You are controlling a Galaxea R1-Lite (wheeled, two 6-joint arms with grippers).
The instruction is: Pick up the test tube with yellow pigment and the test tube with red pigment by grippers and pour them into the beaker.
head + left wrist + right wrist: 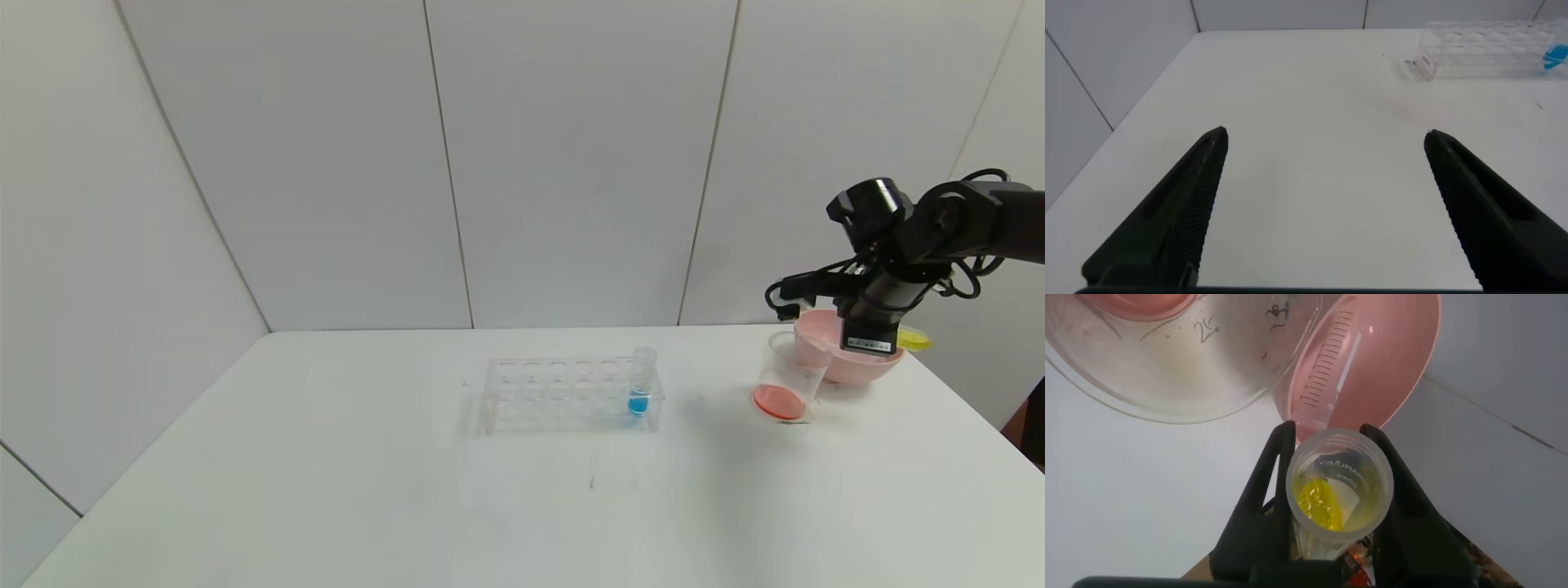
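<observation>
Left gripper (1323, 204) idle, fingers apart over bare table. Rack (571, 394) mid-table holds only a blue tube. Beaker (788, 380) at right, red liquid already in, touching the pink bowl (857, 359). Right gripper (1331, 498) clamped on yellow tube (1339, 490) above it — yellow pour in hand; next, tip mouth over beaker rim.

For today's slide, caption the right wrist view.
Right gripper holds the yellow-pigment test tube beside the beaker and pink bowl.

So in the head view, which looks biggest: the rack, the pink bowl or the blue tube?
Largest to smallest as they look:
1. rack
2. pink bowl, partly hidden by the right arm
3. blue tube
</observation>
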